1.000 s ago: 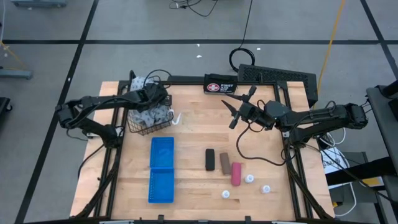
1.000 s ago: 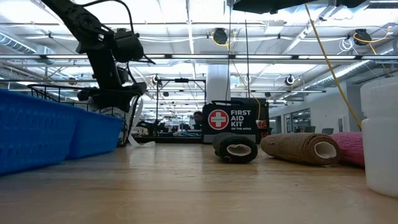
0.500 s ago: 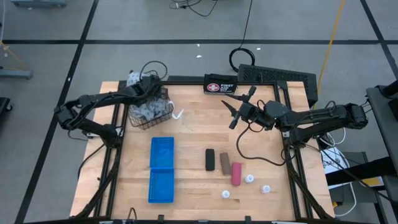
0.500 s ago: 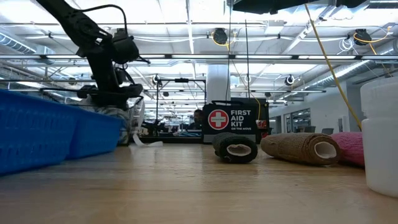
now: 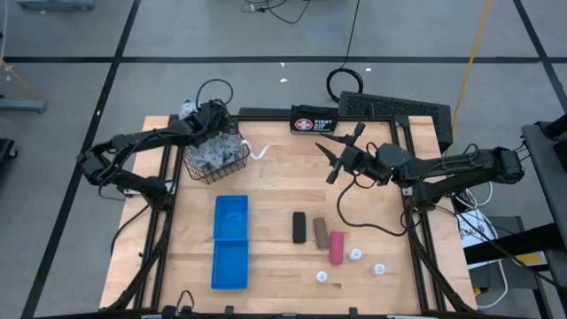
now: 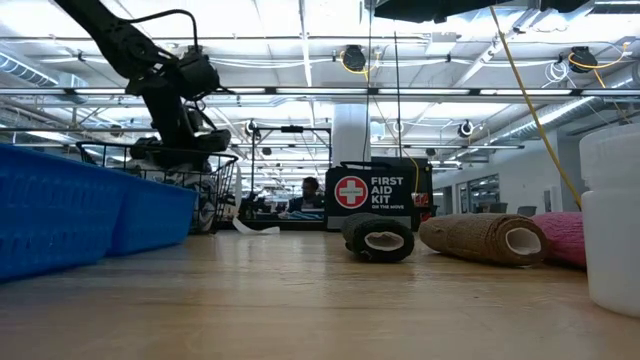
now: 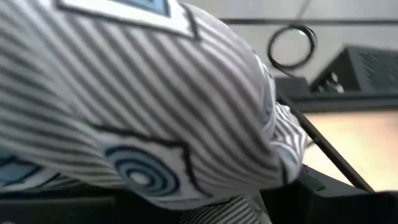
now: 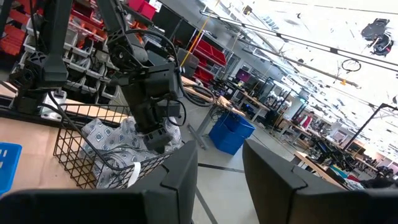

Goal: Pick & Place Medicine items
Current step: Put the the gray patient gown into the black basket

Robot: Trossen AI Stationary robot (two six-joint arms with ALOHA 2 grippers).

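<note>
The medicine items lie at the near right. They are a black oblong [image 5: 299,228], a brown oblong [image 5: 319,231], a pink tube [image 5: 337,247] and three tiny white bottles [image 5: 355,255] [image 5: 379,268] [image 5: 322,276]. My left gripper [image 5: 214,124] is down in a wire basket [image 5: 220,167] of grey patterned cloth [image 7: 186,93] at the far left. My right gripper [image 5: 331,158] hangs open in the air over the table's far middle, holding nothing. My left gripper comes slanting down from the table's left side at the basket's far rim [image 8: 168,146]. Its fingers are sunk in the patterned cloth [image 8: 118,146] there. The cloth hides whether they pinch the rim wire, the cloth or both. The basket's bottom rests on the table.
An open blue box [image 5: 230,241] lies at the near left. A black first-aid pouch [image 5: 314,123] stands at the far edge. A white strip [image 5: 258,154] lies beside the basket. Bare wood lies between the basket and the items.
My left gripper has swung toward the table's far edge and risen a little. The basket has slid with it toward the far edge and turned slightly. The white strip beside it has shifted the same way.
</note>
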